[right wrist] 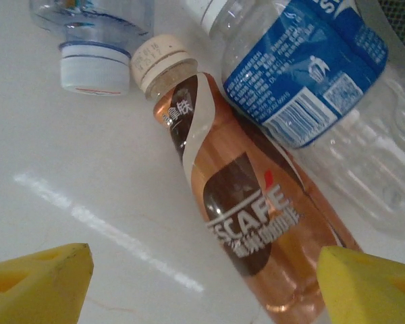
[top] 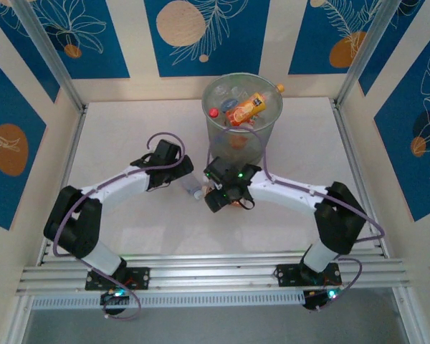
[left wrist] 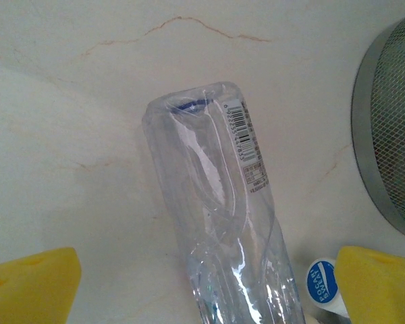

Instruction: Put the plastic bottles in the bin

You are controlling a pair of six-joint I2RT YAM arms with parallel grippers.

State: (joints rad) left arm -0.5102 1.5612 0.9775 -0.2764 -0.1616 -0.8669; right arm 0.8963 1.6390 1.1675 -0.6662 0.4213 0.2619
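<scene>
1. the left gripper is open, its yellow pads set wide on either side of a crushed clear bottle, and neither pad touches it
2. that bottle lies flat on the white veined table, its base pointing away from the gripper and a barcode strip running along its side
3. a round blue cap with white lettering sits just beside the pad nearer the bin
4. the bin, grey mesh with a solid rim, stands upright on the table near the bottle but apart from it
5. from above, an orange-labelled bottle lies tilted inside the bin among other clear bottles
6. the right gripper is open and straddles a brown nescafe bottle; one pad is well off it, and whether the other pad touches it cannot be told
7. the nescafe bottle lies on the table with its cream cap pointing away from the gripper
8. a blue-labelled clear bottle lies against its side, and a white-capped clear bottle lies near the cream cap
9. seen from above, both grippers sit low and close together just in front of the bin
</scene>
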